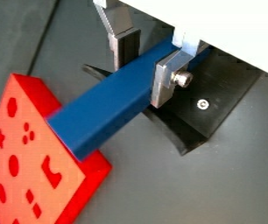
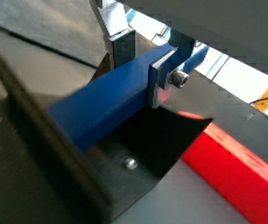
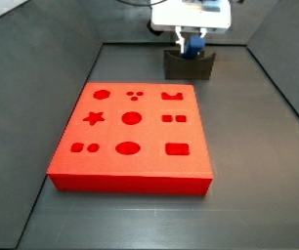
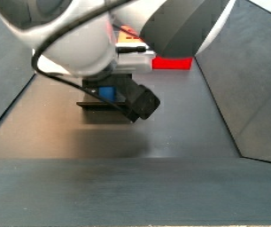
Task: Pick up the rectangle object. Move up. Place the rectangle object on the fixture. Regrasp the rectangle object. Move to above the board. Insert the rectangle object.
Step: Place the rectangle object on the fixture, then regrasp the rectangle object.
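Both wrist views show the claw (image 1: 146,59) closed on the blue bar (image 1: 107,103), with one silver finger (image 1: 165,77) pressed flat on a long face and the other finger (image 1: 110,39) on the opposite side. The grip sits partway along the bar, so the bar projects on both sides of the fingers. In a wrist view the bar hangs over the dark fixture (image 2: 72,162); whether it touches the fixture cannot be told.

In a side view the claw (image 3: 192,41) is at the 12 o'clock edge of the bench floor, directly above the fixture (image 3: 189,65). The red board (image 3: 130,136) lies well apart, toward 6 o'clock.

Probable faults from this state:

- Leverage. Any contact of a free end with the fixture wall can twist the bar between the pads.
- Off-centre seating. A bar set down askew in the notch can tip out on release.
- Early release. Opening above the notch lets the bar drop and bounce.
- Poor regrasp. A skewed bar will jam at the board cut-out.
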